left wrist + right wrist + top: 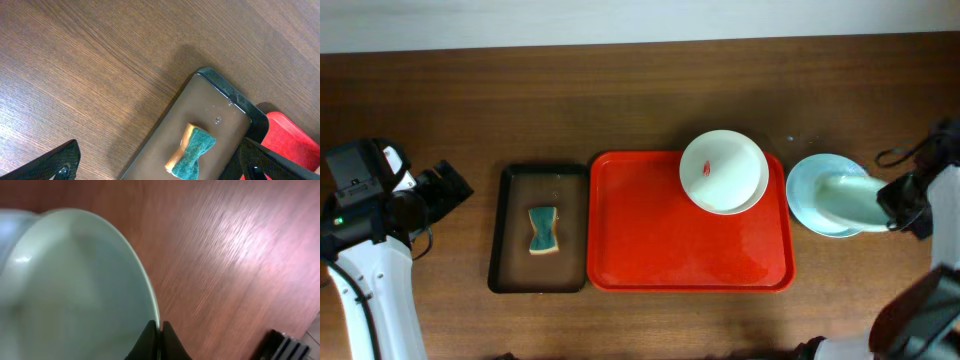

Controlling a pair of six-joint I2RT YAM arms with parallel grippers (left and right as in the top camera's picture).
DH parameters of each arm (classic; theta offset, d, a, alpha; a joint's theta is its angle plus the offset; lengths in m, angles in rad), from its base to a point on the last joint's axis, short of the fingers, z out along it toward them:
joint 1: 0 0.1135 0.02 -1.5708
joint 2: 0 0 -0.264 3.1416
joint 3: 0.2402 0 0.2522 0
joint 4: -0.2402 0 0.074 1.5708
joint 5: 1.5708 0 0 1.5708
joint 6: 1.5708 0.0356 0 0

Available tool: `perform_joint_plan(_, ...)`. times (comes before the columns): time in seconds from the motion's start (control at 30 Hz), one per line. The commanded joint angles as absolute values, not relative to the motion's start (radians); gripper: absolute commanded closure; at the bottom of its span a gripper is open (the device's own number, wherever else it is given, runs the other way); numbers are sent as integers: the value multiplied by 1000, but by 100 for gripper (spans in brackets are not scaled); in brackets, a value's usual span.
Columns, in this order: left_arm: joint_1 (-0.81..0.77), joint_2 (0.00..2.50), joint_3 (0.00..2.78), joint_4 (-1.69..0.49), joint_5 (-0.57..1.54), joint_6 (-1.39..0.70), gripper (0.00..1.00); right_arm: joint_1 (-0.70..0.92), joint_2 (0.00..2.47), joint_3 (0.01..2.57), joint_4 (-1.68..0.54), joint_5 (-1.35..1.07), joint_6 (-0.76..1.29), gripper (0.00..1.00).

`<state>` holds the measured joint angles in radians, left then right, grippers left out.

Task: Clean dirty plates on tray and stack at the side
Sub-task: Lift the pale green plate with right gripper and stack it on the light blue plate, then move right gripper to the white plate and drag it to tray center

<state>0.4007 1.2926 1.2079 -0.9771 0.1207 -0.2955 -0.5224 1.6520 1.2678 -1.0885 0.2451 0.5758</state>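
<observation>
Inspected a dark wood-grain table with a pale strip of wall along its far edge.

At far left, found the left gripper hanging over bare wood, jaws spread wide and holding nothing, just short of the black tray.

Recorded the black tray as rectangular, with a brown floor, lying flat and close alongside the red tray. Noted one sponge near the middle of its floor, green face up over a yellow layer, pinched at the waist.

Found the red tray at centre, lying flat, with its floor mostly bare. Located the white plate in its far right corner, overlapping the raised rim, with a small red smear left of the plate's middle.

Right of the red tray, observed the pale blue plate resting on the wood, apart from the tray's edge.

Saw the pale green plate tilted over the blue plate's right half; could not tell whether the two touched.

At far right, found the right gripper clamped on the green plate's rim, fingers pinched together on the thin edge.
</observation>
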Motion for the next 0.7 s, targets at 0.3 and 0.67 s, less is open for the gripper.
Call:
perform_joint_plan(0.3,404,1277,1222,-974,127,-302,1,-505,1711,1251,-1028,-198,218,22)
perform_joint_plan(0.67,404,1277,1222,-974,128,-302,1,-78,1818,1251,-842,-200,113,44)
